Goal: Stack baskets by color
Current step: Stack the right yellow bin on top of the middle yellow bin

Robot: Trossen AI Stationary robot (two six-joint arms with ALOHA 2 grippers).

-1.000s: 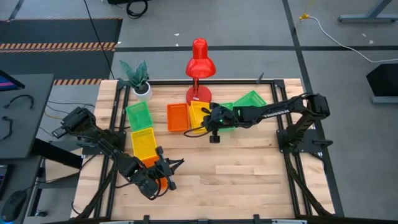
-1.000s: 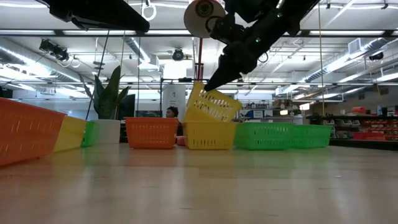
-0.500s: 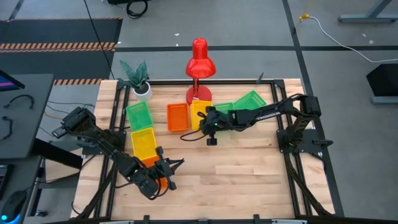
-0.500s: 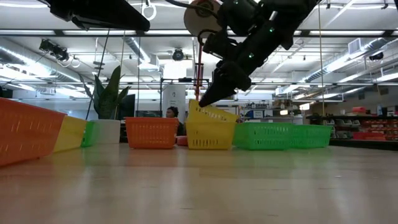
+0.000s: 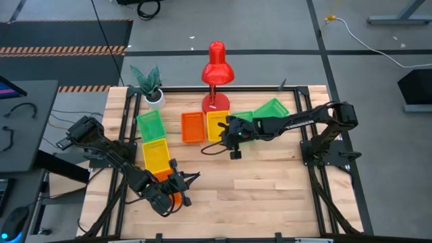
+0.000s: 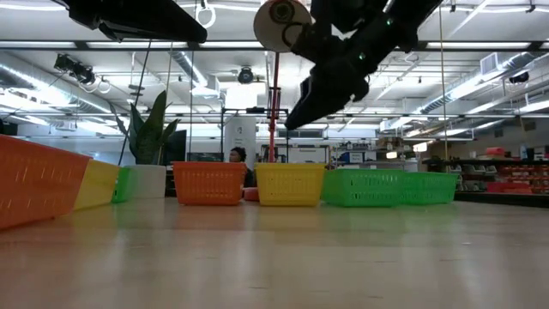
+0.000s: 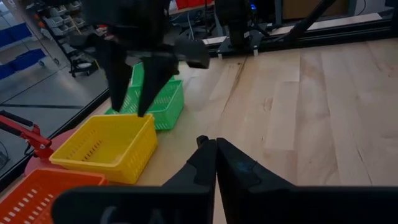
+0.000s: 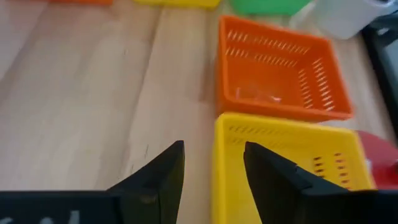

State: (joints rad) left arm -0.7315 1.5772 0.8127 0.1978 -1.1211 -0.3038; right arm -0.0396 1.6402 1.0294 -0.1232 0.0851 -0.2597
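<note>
Grey shop floor surrounds a pale wooden bench [image 5: 270,189], and in the low view shelving and ceiling lights fill the room behind it, with a person's head just visible past the baskets.

Both dark arms reach in from the bench's sides. A red lamp [image 5: 217,67] stands at the far edge with a potted plant [image 5: 150,84] to its left.

Near the left arm, a green basket [image 5: 151,125] lies with its long axis running from far edge to near edge, a yellow basket lies just nearer in the same line, and an orange basket [image 5: 169,196] shows beneath the left gripper. At the bench's middle an orange basket [image 5: 193,127] and a yellow basket [image 5: 217,124] sit side by side, upright, open tops up, long axes again far to near. Right of them lie green baskets [image 5: 268,109], the farther one turned at an angle.

The right gripper [image 5: 233,136] hangs above the near end of the middle yellow basket, clear of it; its fingers [image 8: 163,168] stand apart and hold nothing. The left gripper [image 5: 177,191] sits low at the near left; its fingers [image 7: 208,163] are pressed together, and they do not pinch the orange basket below.
</note>
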